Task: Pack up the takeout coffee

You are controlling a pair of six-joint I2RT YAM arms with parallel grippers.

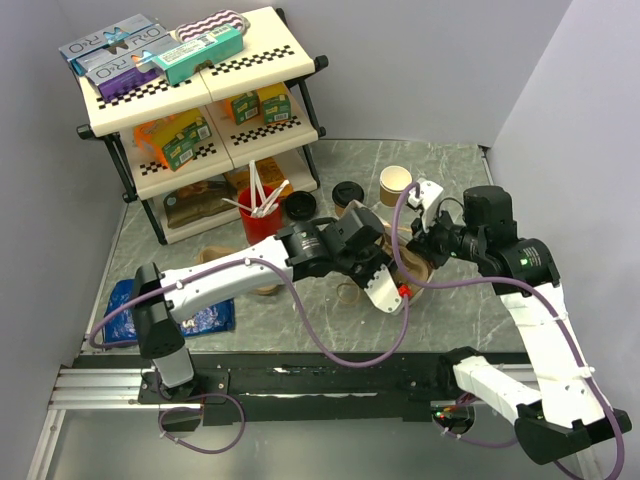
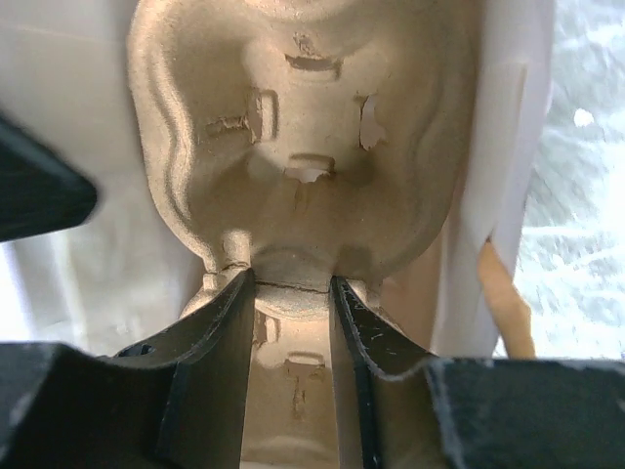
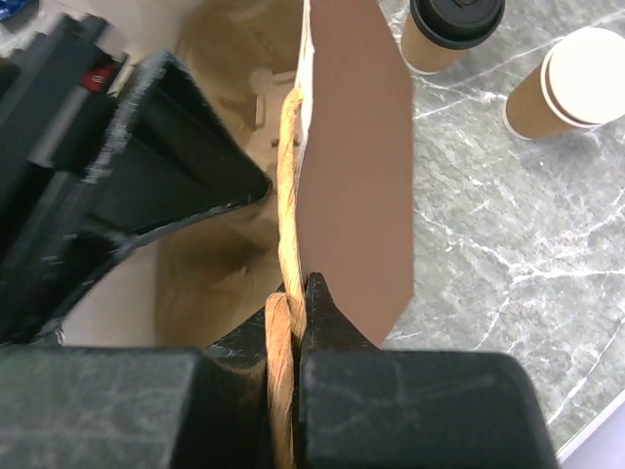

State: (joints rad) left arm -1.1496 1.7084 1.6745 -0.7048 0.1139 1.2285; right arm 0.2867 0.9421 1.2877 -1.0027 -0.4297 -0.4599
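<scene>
Left fingers [image 2: 210, 371] seemingly clamp carrier [image 2: 293, 127]; coffee [image 3: 449, 29] outside bag [image 3: 356, 147].

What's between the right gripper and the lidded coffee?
Right wrist view: the bag wall stands between right gripper and coffee, then a strip of bare tabletop.

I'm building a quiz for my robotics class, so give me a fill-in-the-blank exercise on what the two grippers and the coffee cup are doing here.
1. The right gripper is shut on the paper bag's twisted ____.
2. The left gripper grips a moulded pulp cup carrier that sits inside the ____.
3. The takeout coffee stands on the table, outside the bag, and wears a ____ lid.
Missing words: handle; bag; black.
</scene>
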